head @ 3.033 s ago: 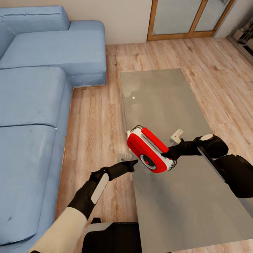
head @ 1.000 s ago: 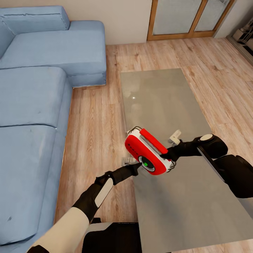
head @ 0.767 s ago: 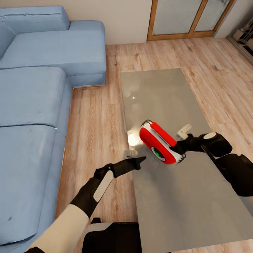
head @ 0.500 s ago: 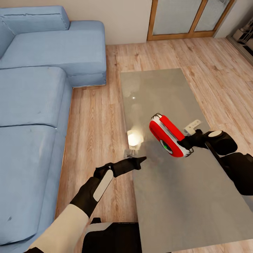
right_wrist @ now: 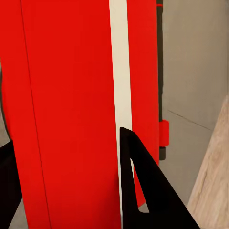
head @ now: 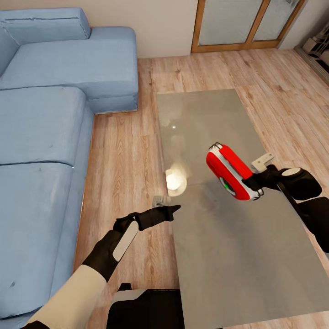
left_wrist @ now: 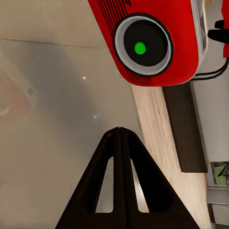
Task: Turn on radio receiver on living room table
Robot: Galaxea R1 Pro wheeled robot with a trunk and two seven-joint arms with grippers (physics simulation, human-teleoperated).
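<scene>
Radio lit, held above the table

Right gripper point(head: 252, 182) clamps the radio point(head: 228, 171); left gripper point(head: 171, 211), fingers together, holds nothing. Dial point(left_wrist: 144, 46) glows green: lower it level onto the table point(head: 237, 256).

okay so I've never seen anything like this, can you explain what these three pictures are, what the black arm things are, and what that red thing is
It is a simulated two-armed robot in a living room. The big picture comes from a camera on its head, looking down over both arms. The other two come from cameras near each gripper, looking along its two black fingers.

The right gripper is closed on the radio receiver, a red box with white trim, and holds it up above the table, a long grey coffee table. The right wrist view shows the red body up close between the fingers.

The left gripper is closed and empty, pointing toward the table's edge. Its wrist view shows the radio's round dial with a green light in the middle.

A blue sofa stands to the left.
</scene>
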